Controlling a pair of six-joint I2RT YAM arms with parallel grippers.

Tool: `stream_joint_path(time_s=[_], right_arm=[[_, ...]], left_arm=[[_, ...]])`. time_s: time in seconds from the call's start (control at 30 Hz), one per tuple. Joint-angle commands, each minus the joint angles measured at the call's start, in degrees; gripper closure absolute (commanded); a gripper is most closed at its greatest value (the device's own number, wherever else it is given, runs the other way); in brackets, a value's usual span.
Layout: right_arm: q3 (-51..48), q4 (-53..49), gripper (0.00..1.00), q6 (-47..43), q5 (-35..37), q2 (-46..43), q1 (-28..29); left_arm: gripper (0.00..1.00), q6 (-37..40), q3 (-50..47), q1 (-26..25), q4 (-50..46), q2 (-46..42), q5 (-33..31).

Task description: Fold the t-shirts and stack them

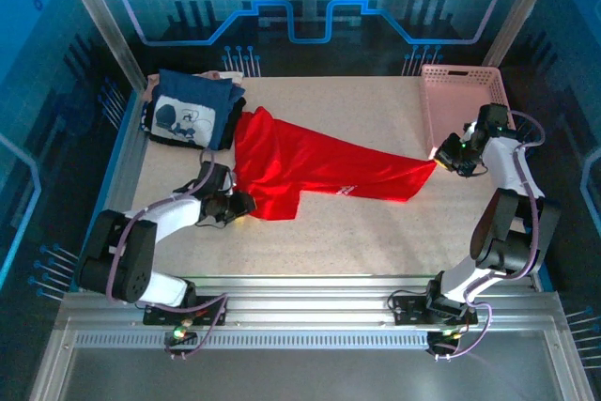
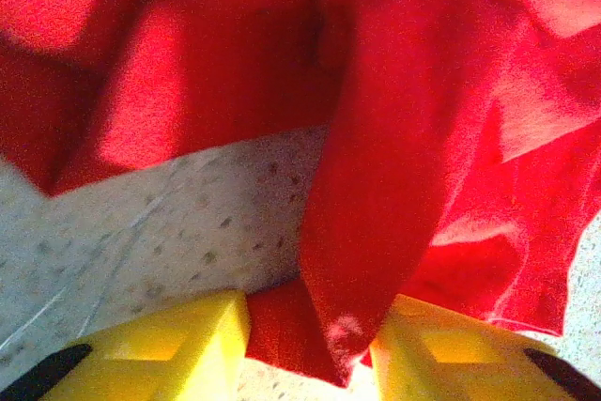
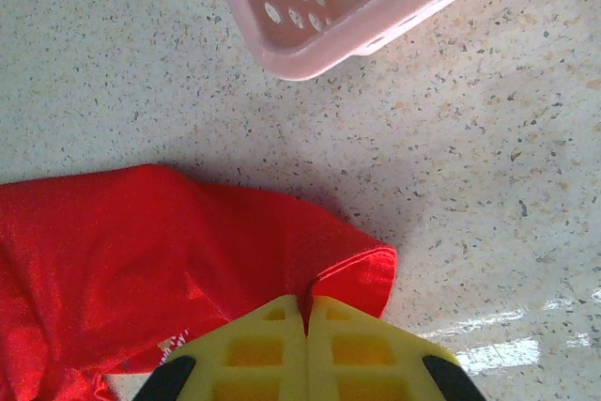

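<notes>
Closest in, the left gripper (image 1: 241,205) sits at the near left corner of the red shirt (image 1: 310,164). Its wrist view shows a bunched fold of that cloth between the open yellow fingers (image 2: 178,349), which are closing on the shirt. Across at the red shirt's right tip, the right gripper (image 1: 440,153) is clenched: in its wrist view the two fingers (image 3: 246,354) meet, with a rolled edge of red cloth pinched between their tips. The red shirt lies stretched over the table (image 1: 376,232) between the two grippers, wide and rumpled at its left end and narrowing to a point at the right, with a small white mark near its near edge. Beyond the red shirt's right tip stands the basket (image 1: 460,72), pink and perforated, apart from the cloth. Beyond the red shirt's left end, the navy shirt (image 1: 192,110) lies folded with its white-grey print facing up. Its near right corner either touches or overlaps the red cloth; I cannot tell which.
</notes>
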Motion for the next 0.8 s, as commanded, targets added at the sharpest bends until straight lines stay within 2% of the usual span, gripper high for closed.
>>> stream_joint_path(time_s=[0.0,0.1,0.23,0.3,0.4,0.63,0.77], right_arm=[[0.9,-1.3,0.98,-1.1,-1.0,0.1,-0.5],[1.0,-1.6,0.99,-1.1,-1.2,-0.6,-0.7],[2.3,-3.4,1.0,-0.6,-3.5,-4.4,-1.2],[3.2,-4.1,1.0,0.1,-5.8,-8.5,-1.7],[4.7,-5.8,1.0,1.9,-8.5,-14.7,-2.6],[11.6,-11.9,1.0,5.9,-13.7,-26.1,-4.0],[21.3,-16.4,1.0,8.0,-13.2,-30.7,-4.2]], left_arm=[[0.8,2.6,3.0,-2.2,0.2,3.8,2.8],[1.0,2.8,4.1,-3.0,-2.8,3.0,2.8],[1.0,1.6,9.5,-2.5,-11.2,-7.4,1.3],[1.0,0.6,15.9,-1.2,-16.7,-14.4,-0.6],[1.0,-1.0,26.6,2.5,-21.6,-20.4,-1.7],[1.0,1.5,49.8,7.3,-25.8,-21.4,-2.8],[1.0,2.2,62.2,8.8,-25.2,-19.1,-2.9]])
